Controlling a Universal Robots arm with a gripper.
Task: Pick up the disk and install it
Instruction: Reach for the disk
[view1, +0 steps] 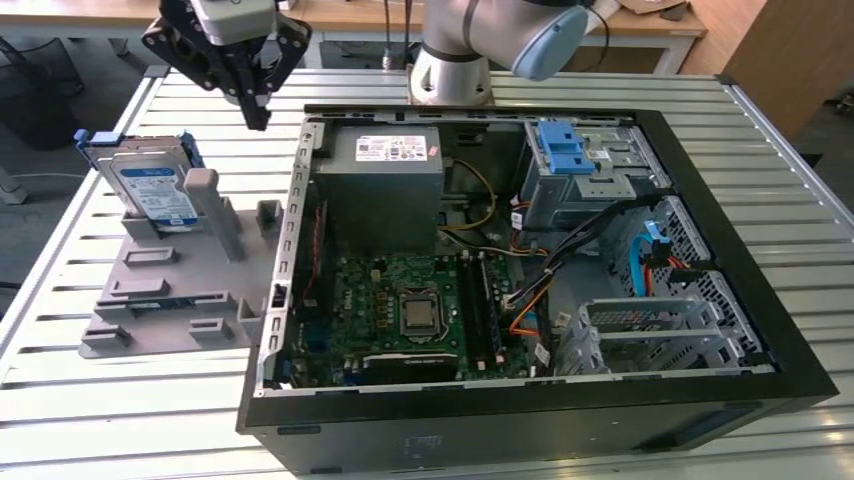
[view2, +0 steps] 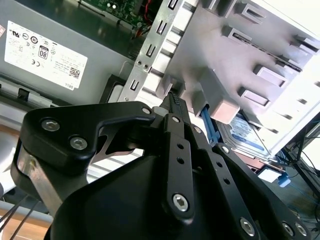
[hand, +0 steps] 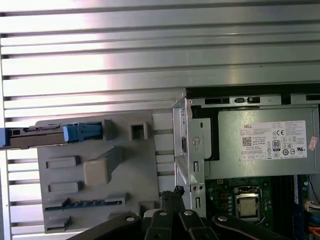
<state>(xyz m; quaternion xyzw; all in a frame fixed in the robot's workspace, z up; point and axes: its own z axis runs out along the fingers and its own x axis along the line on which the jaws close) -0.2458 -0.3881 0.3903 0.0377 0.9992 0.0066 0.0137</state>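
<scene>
slatted table (view1: 80, 420) | gripper (view1: 256, 120) closed, empty, between case (view1: 467, 440) edge and disk (view1: 150, 190)

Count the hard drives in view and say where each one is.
1. The disk stands on edge in the grey holder, at the exterior view's left of the open computer case. Others may be hidden inside it.

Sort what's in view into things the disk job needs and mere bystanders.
Job:
- disk, upright in the grey holder
- gripper, shut and empty, near it
- open computer case

Bystanders:
- power supply
- motherboard
- cable bundle
- slatted table
</scene>
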